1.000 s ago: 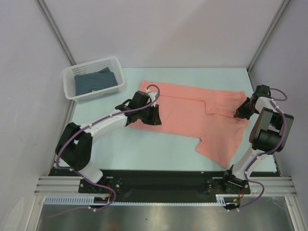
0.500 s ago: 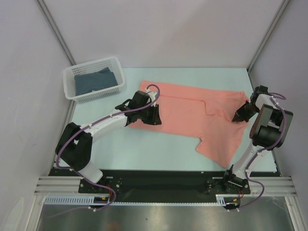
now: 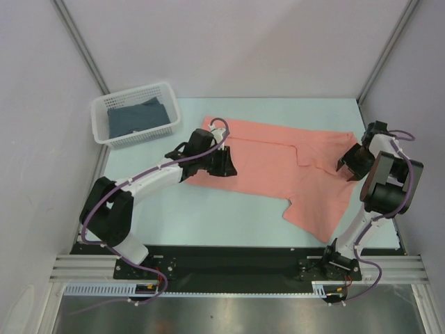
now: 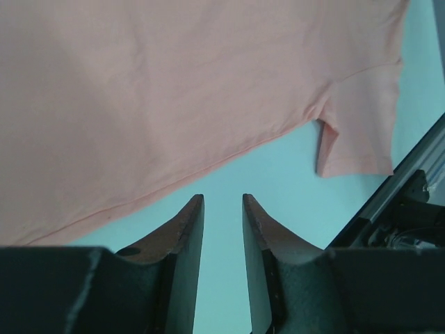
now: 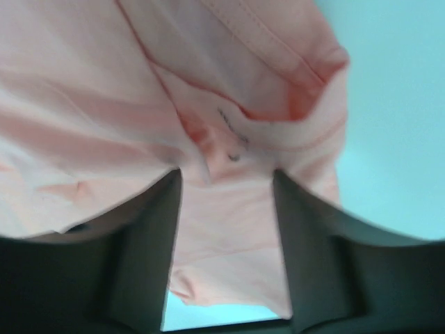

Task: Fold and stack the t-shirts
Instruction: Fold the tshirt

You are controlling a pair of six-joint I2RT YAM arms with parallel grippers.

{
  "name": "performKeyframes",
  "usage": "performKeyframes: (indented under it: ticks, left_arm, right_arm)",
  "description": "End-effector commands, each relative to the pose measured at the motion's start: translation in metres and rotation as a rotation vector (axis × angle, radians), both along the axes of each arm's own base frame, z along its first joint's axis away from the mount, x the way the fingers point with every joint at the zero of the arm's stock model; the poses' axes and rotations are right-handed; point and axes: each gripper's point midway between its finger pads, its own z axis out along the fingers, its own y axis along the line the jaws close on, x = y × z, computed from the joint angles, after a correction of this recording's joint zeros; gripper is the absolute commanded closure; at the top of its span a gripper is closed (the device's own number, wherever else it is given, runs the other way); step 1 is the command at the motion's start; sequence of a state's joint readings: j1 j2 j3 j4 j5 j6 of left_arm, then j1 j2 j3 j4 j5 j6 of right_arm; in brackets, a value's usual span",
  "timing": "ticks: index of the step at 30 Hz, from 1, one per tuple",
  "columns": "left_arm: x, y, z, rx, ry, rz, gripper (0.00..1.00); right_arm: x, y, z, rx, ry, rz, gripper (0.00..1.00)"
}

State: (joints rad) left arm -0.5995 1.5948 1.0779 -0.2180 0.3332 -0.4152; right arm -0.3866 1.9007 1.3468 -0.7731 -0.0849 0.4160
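One pink t-shirt — one blue t-shirt

- White plastic lattice basket, at the far left corner of the desk, turned slightly askew to its edges.
- Pale blue-green desk, smooth and matte.
- Black plate along the desk's near edge.
- Silver rail beside that plate, running left to right.
- Shiny metal sheet at the very front.
- Plain grey walls on three sides, slanted metal posts at the far corners.

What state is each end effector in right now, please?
Left end effector: open, holding nothing.
Right end effector: open over the pink t-shirt, not gripping it.
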Motion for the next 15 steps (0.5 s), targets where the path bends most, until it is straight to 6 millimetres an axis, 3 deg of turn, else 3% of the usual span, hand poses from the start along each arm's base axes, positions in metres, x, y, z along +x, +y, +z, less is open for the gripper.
performKeyframes:
  ticks: [1, 4, 5, 6, 8, 9, 10, 12, 15]
  left_arm:
    - [0.006, -0.025, 0.029, -0.175, -0.042, 0.005, 0.66]
    - [0.011, -0.033, 0.04, -0.19, -0.072, 0.027, 0.67]
    - [0.013, -0.035, 0.043, -0.191, -0.077, 0.029, 0.67]
    - [0.013, -0.036, 0.045, -0.188, -0.081, 0.031, 0.67]
    - [0.013, -0.034, 0.043, -0.18, -0.073, 0.049, 0.67]
    - [0.012, -0.032, 0.045, -0.18, -0.075, 0.054, 0.67]
    - [0.012, -0.03, 0.044, -0.173, -0.077, 0.062, 0.68]
    - [0.006, -0.022, 0.042, -0.152, -0.072, 0.069, 0.68]
    - [-0.002, -0.011, 0.041, -0.13, -0.075, 0.085, 0.68]
  right_arm:
    - [0.013, -0.025, 0.073, -0.275, -0.134, 0.071, 0.36]
    - [0.044, 0.01, 0.104, -0.33, -0.284, 0.215, 0.35]
    - [0.061, 0.039, 0.108, -0.331, -0.34, 0.3, 0.35]
    - [0.068, 0.054, 0.109, -0.32, -0.367, 0.347, 0.39]
    - [0.085, 0.083, 0.098, -0.273, -0.387, 0.451, 0.53]
    - [0.09, 0.104, 0.092, -0.24, -0.383, 0.509, 0.67]
    - [0.092, 0.112, 0.084, -0.225, -0.358, 0.543, 0.72]
    - [0.101, 0.134, 0.073, -0.238, -0.321, 0.644, 0.75]
    - [0.108, 0.141, 0.057, -0.282, -0.278, 0.704, 0.75]
